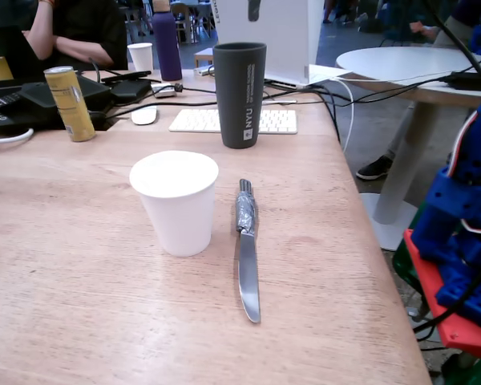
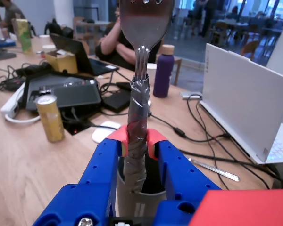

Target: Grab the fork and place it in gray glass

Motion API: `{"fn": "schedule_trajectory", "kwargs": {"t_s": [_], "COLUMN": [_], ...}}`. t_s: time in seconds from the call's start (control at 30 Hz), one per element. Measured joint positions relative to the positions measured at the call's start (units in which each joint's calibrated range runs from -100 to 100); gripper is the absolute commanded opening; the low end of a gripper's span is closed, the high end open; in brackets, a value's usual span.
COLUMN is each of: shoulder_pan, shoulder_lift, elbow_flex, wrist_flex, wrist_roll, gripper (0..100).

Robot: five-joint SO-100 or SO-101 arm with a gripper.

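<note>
In the wrist view the fork (image 2: 142,56) runs off the top edge, so its tine tips are cut off, and the handle's lower end shows between the gripper's fingers. Only a sliver of the glass (image 2: 132,200) shows between the blue fingers; whether the handle's end is inside it cannot be told. In the fixed view the arm (image 1: 465,233) is cut by the right edge, gripper and fork out of sight. The small print on the glass (image 1: 239,95) beyond "NYU" is unreadable.

shiny metal fork (image 2: 145,28) with wrinkled gray tape, glossy blue plastic gripper (image 2: 137,143), matt gray glass (image 1: 240,92), pale wood table (image 1: 80,265).
</note>
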Motion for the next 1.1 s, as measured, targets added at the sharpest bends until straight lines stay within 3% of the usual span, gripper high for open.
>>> {"fn": "schedule_trajectory", "kwargs": {"t_s": [0.13, 0.33, 0.43, 0.67, 1.1], "shoulder_pan": [0.0, 0.4, 4.5, 10.8, 8.5], "shoulder_lift": [3.2, 13.7, 18.5, 24.5, 28.5], "elbow_flex": [-1.7, -17.0, -21.2, -21.4, -21.6], "wrist_flex": [-4.7, -5.3, -5.3, -5.3, -5.5], "wrist_roll": [0.0, 0.0, 0.3, 0.0, -0.3], "gripper": [0, 0, 0, 0, 0]}}
